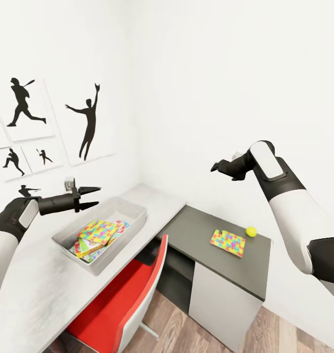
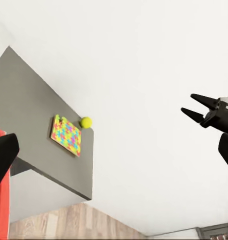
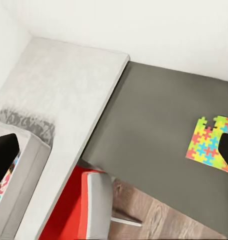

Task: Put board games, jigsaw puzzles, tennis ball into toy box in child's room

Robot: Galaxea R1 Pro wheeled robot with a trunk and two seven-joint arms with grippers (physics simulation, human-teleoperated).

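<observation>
Grey plastic, shallow and sloping at the sides, the toy box (image 1: 119, 208) sits on the pale part of the worktop (image 1: 35, 289) and already holds a stack of flat toys: a jigsaw puzzle (image 1: 99, 231) on top, with edges of printed game boxes showing under it. Left to collect are the second jigsaw puzzle (image 1: 228, 242) and the tennis ball (image 1: 251, 231), lying near each other, not touching, on the lower dark grey section (image 1: 196, 235) by the wall.

The left hand (image 1: 90, 197) hovers above the back rim of the toy box, fingers spread and empty. The right hand (image 1: 216, 167) hangs in the air well above the dark section, carrying nothing; the left wrist view shows its fingers (image 2: 204, 100) parted.

The step in hand looks like fetching one of the two remaining toys with the right arm, which is the nearer one. To do it well, I would bring that hand down over the puzzle's outer edge, nearest the worktop's front, since a flat square gives little to grip from straight above; sliding it slightly past the edge would offer a lip to pinch. The ball is likely to roll at a touch, so it wants a centred, vertical descent with fingers either side before closing. The red chair (image 1: 132, 294) stands tucked under the worktop, below the arm's likely route to the box.
</observation>
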